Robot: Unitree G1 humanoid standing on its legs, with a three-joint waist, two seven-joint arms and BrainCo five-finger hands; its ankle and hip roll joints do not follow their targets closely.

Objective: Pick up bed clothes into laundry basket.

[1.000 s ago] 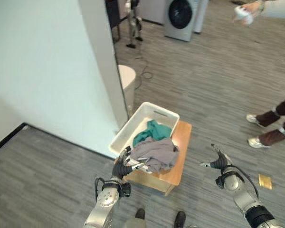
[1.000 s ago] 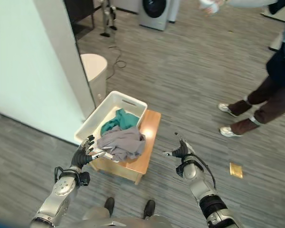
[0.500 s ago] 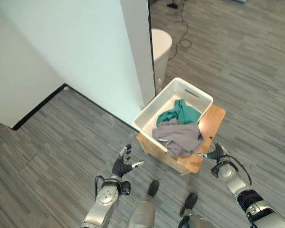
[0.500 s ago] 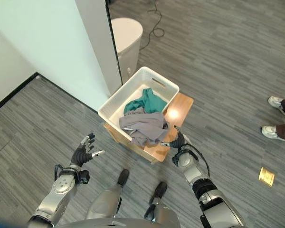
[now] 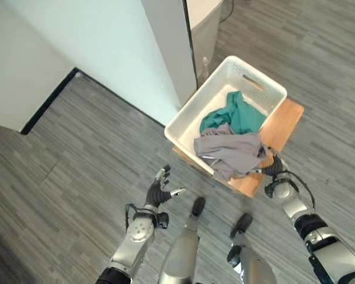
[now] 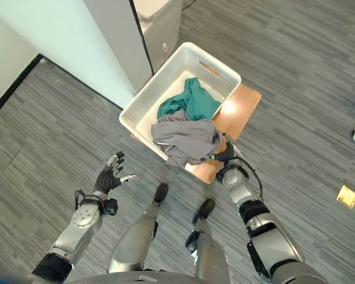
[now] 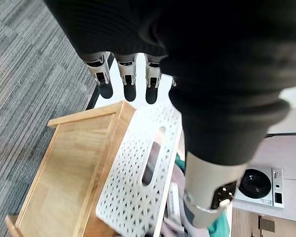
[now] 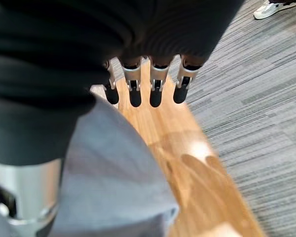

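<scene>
While laundry basket (image 5: 186, 115) sits frame centre holding grey cloth (image 5: 228, 152), right hand (image 6: 226, 155) touches cloth, fingers straight; left hand (image 5: 158, 192) lower left, fingers spread.

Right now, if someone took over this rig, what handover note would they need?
Left hand: open, empty, fingers spread above the floor, away from the basket.
Right hand: open, fingers straight, beside the grey garment at the near edge of the wooden stand; it grips nothing.
White laundry basket sits on the stand next to the white wall. A teal garment lies inside; the grey one lies on top and hangs over the basket's near rim.
Done: both garments are at the basket.
Left: tuck the grey overhang inside.
</scene>
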